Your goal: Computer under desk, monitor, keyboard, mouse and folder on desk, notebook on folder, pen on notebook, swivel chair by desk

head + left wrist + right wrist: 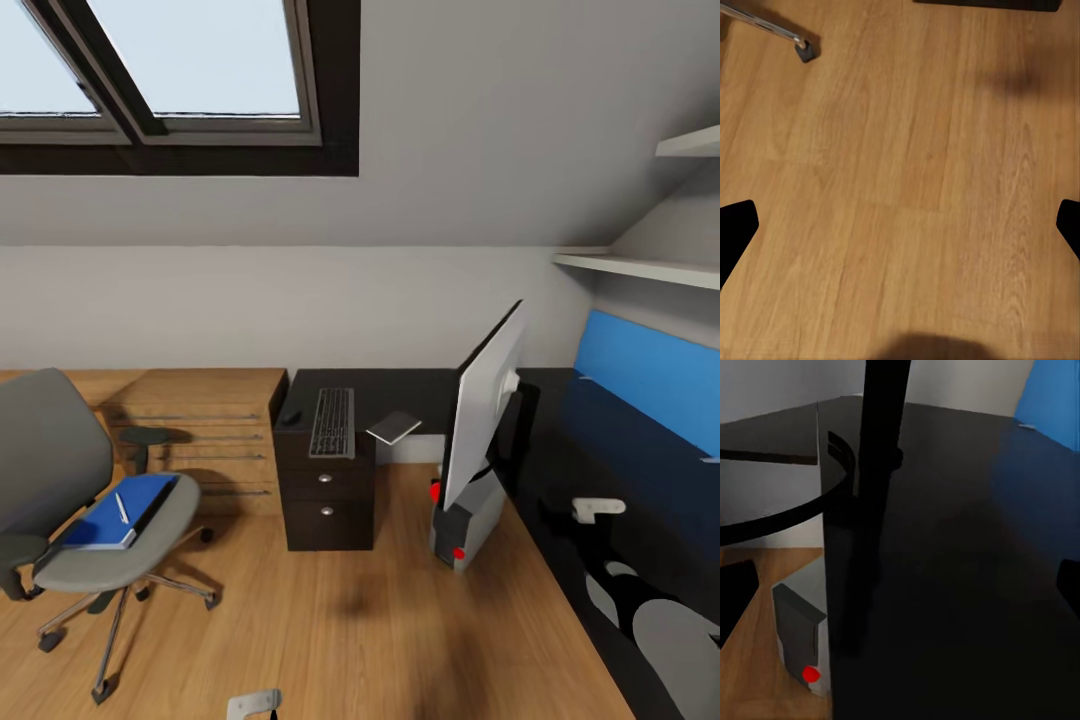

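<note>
No brand, label or writing can be read on anything here.

From the head view, the long black L-shaped counter (600,440) runs along the right wall and turns left to its dark drawer unit. On it stand the wide flat monitor (487,405), seen edge-on from its pale back, the slim black-keyed keyboard (333,422), a small black rounded mouse (291,417) just left of the keyboard, and the thin dark grey notebook (394,427) just right of it. The silver-grey tower computer (466,526) stands on the wooden floor (330,620) at the counter's edge, below the monitor. Well apart on the left, the grey swivel chair (60,500) carries the bright blue folder (112,511) with the short white pen (121,508) on top.

The right wrist view adds the monitor's black stand and round base on the counter and the computer's red light. The left wrist view adds one chair caster (805,49) on the floor.

The left claw (900,232) and right claw (900,589) each show fingertips spread wide, gripping nothing.
</note>
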You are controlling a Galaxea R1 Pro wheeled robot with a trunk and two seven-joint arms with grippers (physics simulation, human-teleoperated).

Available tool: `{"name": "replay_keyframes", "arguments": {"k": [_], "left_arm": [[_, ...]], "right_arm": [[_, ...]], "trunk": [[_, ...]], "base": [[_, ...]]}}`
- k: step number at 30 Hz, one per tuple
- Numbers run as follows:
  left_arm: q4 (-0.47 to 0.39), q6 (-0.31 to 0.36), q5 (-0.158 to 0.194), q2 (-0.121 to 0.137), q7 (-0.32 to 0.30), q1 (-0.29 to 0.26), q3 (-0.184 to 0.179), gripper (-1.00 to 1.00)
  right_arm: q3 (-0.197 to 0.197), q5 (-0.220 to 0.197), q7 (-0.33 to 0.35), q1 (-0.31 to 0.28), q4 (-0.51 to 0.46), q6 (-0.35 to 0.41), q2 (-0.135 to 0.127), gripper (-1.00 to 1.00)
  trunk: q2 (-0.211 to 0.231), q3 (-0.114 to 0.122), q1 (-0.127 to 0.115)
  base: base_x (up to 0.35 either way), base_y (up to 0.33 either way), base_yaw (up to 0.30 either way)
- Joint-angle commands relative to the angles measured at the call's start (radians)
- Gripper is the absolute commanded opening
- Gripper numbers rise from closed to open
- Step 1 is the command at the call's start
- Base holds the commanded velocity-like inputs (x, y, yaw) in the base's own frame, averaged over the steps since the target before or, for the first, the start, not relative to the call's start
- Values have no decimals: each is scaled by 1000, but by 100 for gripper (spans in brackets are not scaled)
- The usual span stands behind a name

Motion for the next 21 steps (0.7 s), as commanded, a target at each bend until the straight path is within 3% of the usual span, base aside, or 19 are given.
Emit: {"name": "replay_keyframes", "arguments": {"k": [1,5,21], "left_arm": [[1,-4,10,1,6,-1,-9,100],[1,-2,11,0,8,-1,-8,100],[1,-2,12,0,11,-1,-5,100]], "right_arm": [[-8,3,-4,-1,1,-3,0,100],[-9,1,-73,-1,1,-1,1,100],[-8,0,-97,-1,-7,0,1,100]], "trunk": [[-1,-1,1],[-1,-1,1],[-1,-1,1]], "base": [[267,0,0],[121,0,0],[180,0,0]]}}
